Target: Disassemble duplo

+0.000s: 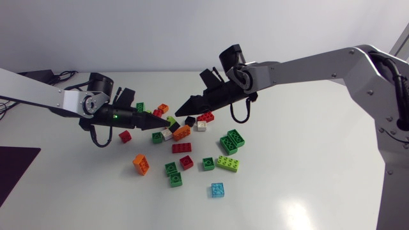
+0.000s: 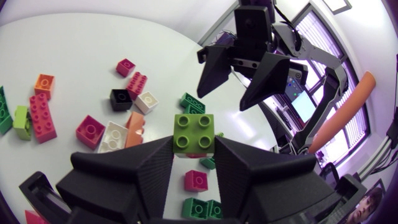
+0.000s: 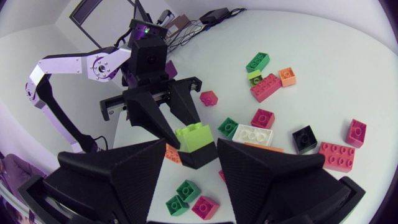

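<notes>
left end effector (image 2: 194, 147) clamping lime duplo brick (image 2: 194, 132), piece (image 3: 199, 158) under it mostly hidden, right end effector (image 2: 224, 99) hanging open just ahead

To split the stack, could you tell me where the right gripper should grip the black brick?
Probably the black brick by its flat side walls, from opposite the left gripper, which pinches only the lime brick above, leaving those walls free.

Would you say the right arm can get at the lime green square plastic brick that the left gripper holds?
Probably yes: the right gripper is open and faces the lime green square plastic brick with nothing between; the left gripper covers only two of its sides.
</notes>
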Robot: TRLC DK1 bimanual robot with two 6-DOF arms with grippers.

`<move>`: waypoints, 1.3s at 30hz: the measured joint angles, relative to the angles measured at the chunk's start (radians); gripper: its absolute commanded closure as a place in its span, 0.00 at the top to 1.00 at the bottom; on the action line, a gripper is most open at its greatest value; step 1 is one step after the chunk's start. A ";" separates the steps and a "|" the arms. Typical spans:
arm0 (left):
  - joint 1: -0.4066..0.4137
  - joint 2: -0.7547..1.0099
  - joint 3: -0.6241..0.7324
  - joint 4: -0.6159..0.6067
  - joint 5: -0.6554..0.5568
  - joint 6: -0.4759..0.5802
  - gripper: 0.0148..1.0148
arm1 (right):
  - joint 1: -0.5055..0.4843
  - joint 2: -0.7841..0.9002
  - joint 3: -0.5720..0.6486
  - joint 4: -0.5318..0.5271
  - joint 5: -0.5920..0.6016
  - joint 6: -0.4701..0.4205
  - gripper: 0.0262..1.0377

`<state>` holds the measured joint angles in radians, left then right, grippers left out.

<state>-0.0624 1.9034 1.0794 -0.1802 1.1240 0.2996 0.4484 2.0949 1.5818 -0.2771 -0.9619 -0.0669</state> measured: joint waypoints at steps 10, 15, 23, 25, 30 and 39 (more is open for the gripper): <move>-0.009 -0.050 0.000 -0.016 0.054 0.023 0.01 | 0.027 -0.019 -0.028 0.000 0.000 -0.016 0.57; 0.008 -0.058 0.000 -0.019 0.090 0.022 0.01 | 0.042 -0.036 -0.029 0.000 0.004 -0.031 0.57; 0.018 -0.065 0.000 -0.018 0.100 0.022 0.01 | 0.044 -0.040 -0.030 0.001 0.004 -0.039 0.57; 0.021 -0.067 0.000 -0.018 0.100 0.023 0.01 | 0.044 -0.041 -0.033 0.001 0.004 -0.046 0.57; 0.029 -0.070 0.000 -0.018 0.107 0.023 0.01 | 0.045 -0.043 -0.034 0.001 0.004 -0.050 0.57; 0.035 -0.083 0.000 -0.018 0.115 0.023 0.01 | 0.049 -0.043 -0.034 0.001 0.005 -0.055 0.34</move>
<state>-0.0269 1.8206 1.0790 -0.1986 1.2388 0.3222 0.4976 2.0518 1.5478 -0.2764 -0.9573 -0.1219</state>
